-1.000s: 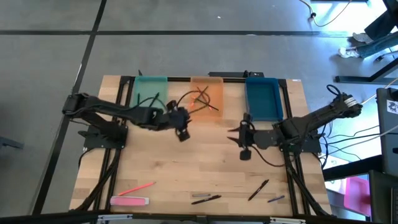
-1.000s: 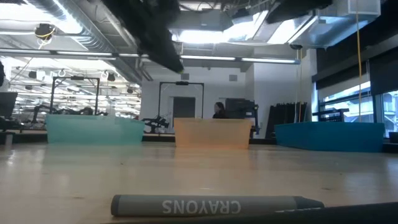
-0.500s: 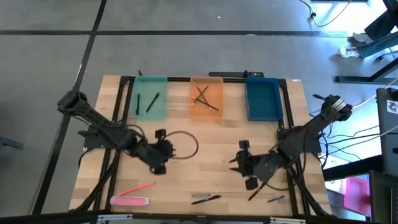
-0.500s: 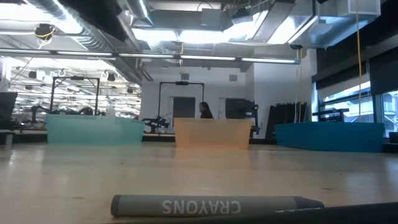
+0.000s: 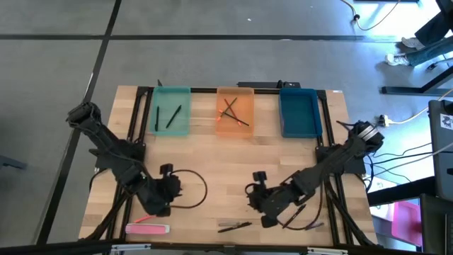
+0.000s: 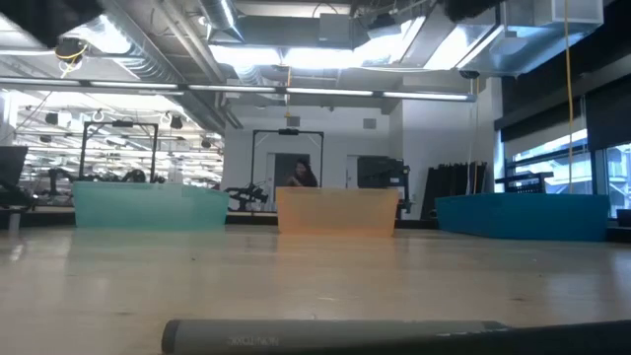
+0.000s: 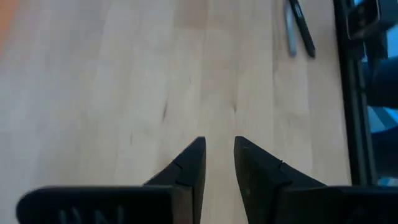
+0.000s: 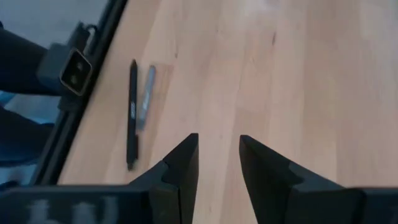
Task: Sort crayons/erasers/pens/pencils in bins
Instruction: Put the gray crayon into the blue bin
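Left gripper (image 5: 168, 185) near desk's front-left corner, fingers slightly apart, empty. I see right gripper (image 5: 256, 193) near front edge, centre-right, fingers apart, empty. Eraser (image 5: 147, 228) at front-left corner. Pen (image 5: 235, 227) at front edge. Bins (image 5: 172, 91) along back edge.

I've pulled both arms back from the bins toward the near edge of the desk (image 5: 226, 170). My left hand (image 5: 157, 205), which was by the orange bin (image 5: 235, 111), now sits near the pink eraser (image 5: 147, 229). My right hand (image 5: 263, 204) has swung in near the black pen (image 5: 235, 227), fingers (image 8: 180, 165) parted over bare wood.
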Action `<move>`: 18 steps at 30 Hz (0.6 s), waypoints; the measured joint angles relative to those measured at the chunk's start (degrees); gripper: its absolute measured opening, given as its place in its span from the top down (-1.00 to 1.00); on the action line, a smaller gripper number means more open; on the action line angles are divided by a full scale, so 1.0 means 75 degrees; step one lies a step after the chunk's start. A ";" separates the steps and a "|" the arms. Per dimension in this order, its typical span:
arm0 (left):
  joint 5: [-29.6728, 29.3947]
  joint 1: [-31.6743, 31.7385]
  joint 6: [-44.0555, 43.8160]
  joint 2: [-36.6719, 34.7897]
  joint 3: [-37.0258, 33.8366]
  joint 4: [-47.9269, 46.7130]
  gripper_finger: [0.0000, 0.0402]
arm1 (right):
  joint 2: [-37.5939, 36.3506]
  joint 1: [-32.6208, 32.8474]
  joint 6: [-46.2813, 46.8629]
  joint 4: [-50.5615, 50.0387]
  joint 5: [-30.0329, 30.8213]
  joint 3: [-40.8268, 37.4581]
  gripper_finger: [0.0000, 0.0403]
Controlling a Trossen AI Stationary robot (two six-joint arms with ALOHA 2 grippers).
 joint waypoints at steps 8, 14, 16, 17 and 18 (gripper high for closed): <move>0.0536 -0.0626 -0.1082 0.0305 -0.0458 -0.0023 0.62 | 0.0688 -0.0048 -0.0346 0.0832 -0.0510 0.0331 0.40; 0.0536 -0.0916 -0.1321 0.0735 -0.0485 -0.0003 0.62 | 0.1271 -0.0051 -0.0737 0.1608 -0.0566 0.0336 0.40; 0.0533 -0.0960 -0.1321 0.0875 -0.0485 0.0006 0.62 | 0.1510 -0.0077 -0.0945 0.1860 -0.0569 0.0336 0.40; 0.0533 -0.0979 -0.1321 0.0937 -0.0486 0.0002 0.62 | 0.1636 -0.0107 -0.1019 0.2049 -0.0566 0.0336 0.40; 0.0536 -0.0986 -0.1321 0.0997 -0.0488 0.0003 0.62 | 0.1747 -0.0129 -0.1105 0.2178 -0.0582 0.0336 0.40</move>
